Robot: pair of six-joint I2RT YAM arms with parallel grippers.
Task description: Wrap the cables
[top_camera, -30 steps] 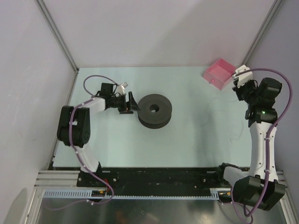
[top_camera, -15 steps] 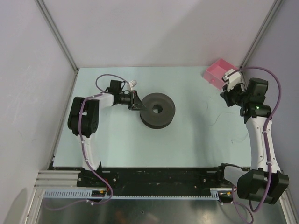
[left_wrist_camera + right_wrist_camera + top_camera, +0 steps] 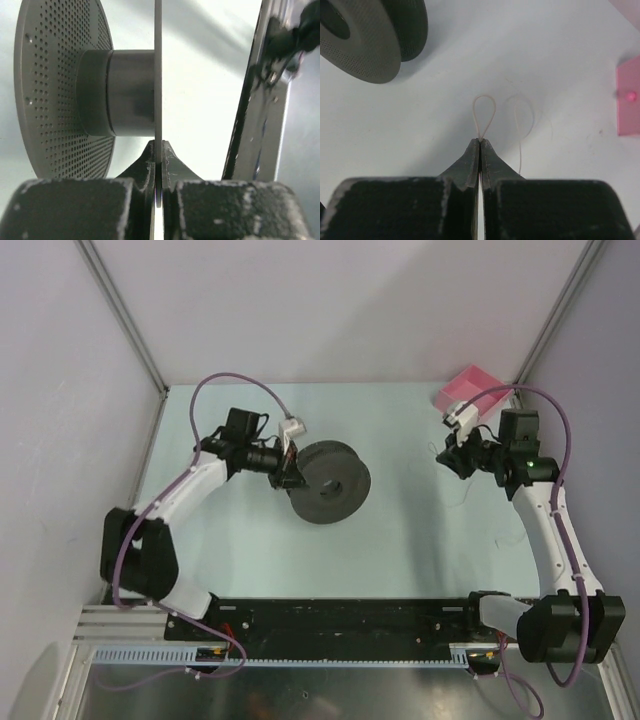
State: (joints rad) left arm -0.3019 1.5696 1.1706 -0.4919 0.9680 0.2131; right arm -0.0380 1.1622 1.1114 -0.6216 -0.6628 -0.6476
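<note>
The left gripper (image 3: 158,152) is clamped on the rim of one disc of the dark spool (image 3: 330,483), which stands tilted at mid-surface. The right gripper (image 3: 479,144) is pinched shut on the thin pale wire (image 3: 484,107). The wire loops just past its tips, above the pale surface (image 3: 400,540), right of the spool. A pink box (image 3: 470,390) sits in the far right corner by plain grey walls (image 3: 350,310).

Spool (image 3: 332,483) tipped up in left gripper (image 3: 289,474); right gripper (image 3: 447,456) swung inward.
</note>
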